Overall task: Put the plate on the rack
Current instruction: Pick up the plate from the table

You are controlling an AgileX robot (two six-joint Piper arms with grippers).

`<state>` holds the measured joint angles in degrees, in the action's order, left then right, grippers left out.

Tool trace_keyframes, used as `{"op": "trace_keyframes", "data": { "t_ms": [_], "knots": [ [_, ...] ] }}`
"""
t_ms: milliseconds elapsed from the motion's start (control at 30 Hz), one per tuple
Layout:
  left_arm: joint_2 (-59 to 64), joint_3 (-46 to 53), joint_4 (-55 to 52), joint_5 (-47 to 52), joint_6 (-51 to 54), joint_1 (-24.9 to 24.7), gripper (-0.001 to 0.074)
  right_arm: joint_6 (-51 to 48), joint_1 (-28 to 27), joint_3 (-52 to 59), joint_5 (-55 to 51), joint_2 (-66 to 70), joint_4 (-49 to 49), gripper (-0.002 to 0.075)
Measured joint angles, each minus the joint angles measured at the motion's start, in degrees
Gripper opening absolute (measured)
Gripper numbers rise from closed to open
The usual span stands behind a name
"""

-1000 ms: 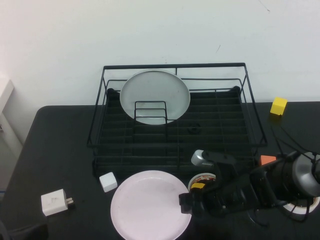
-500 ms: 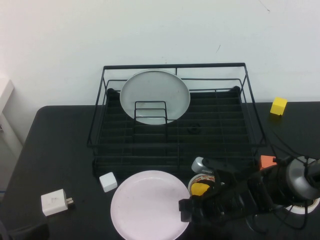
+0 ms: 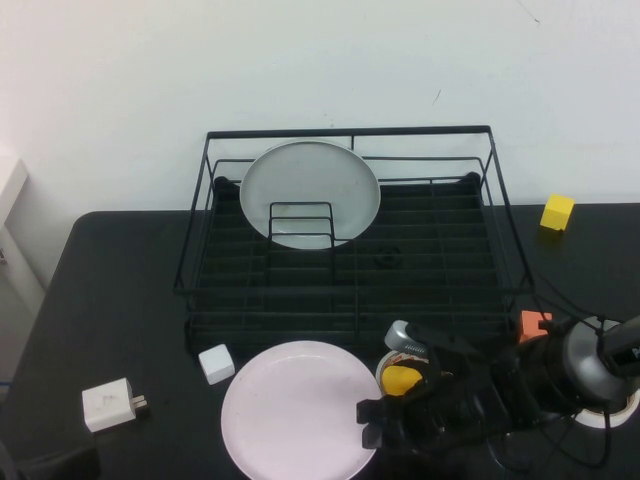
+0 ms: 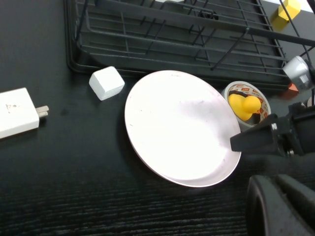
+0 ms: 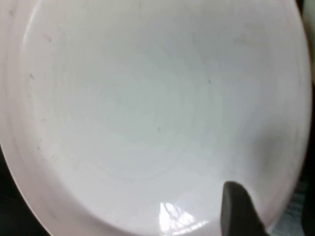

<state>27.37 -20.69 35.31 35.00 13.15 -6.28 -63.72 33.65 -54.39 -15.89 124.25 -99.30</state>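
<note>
Big black wire dish rack (image 3: 500, 215) sits at the back with a grey-white plate (image 3: 310, 190) propped upright inside. The pale pink plate (image 3: 297, 410) lies flat on the table just in front of it. Right gripper (image 3: 368, 424) is at the plate's right rim, fingers spread around the edge. Left gripper (image 4: 280, 206) sits pressed together near the table's front.

A pale pink plate (image 4: 179, 129) lies flat on the black bench (image 4: 59, 187) at mid-frame. The black wire rack (image 4: 172, 34) spans the top. A white cube (image 4: 107, 82) sits upper left, with a white plug adapter (image 4: 17, 112) at the left edge. The right hand (image 4: 256, 140) reaches the plate's right rim, just below a tape roll (image 4: 246, 103) holding a yellow toy (image 4: 244, 104).
</note>
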Motion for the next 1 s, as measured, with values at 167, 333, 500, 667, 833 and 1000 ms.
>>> {"op": "trace_keyframes", "data": {
  "t_ms": [167,333,500,667,833,1000],
  "knots": [
    [0.00,0.00,0.13,-0.01,0.00,0.00,-0.0003,0.23,0.00,-1.73,-1.07,1.27,0.00,0.0252],
    [0.00,0.00,0.28,-0.01,0.00,0.00,-0.0003,0.23,0.00,-2.20,-1.87,1.75,0.00,0.0216],
    [0.00,0.00,0.40,-0.01,0.00,0.00,-0.0003,-1.49,0.00,-2.29,-1.76,1.78,0.00,0.0144],
    [0.00,0.00,0.57,-0.01,0.00,0.00,-0.0003,-2.96,0.00,-2.29,-1.76,1.78,0.00,0.0029],
    [0.00,0.00,0.68,-0.01,0.00,0.00,-0.0003,-4.69,0.00,-2.29,-3.15,1.78,0.00,0.0010],
    [0.00,0.00,0.68,-0.01,-2.99,0.00,-0.0003,-5.55,0.00,-2.29,-4.72,0.40,0.00,0.0009]
  ]
}}
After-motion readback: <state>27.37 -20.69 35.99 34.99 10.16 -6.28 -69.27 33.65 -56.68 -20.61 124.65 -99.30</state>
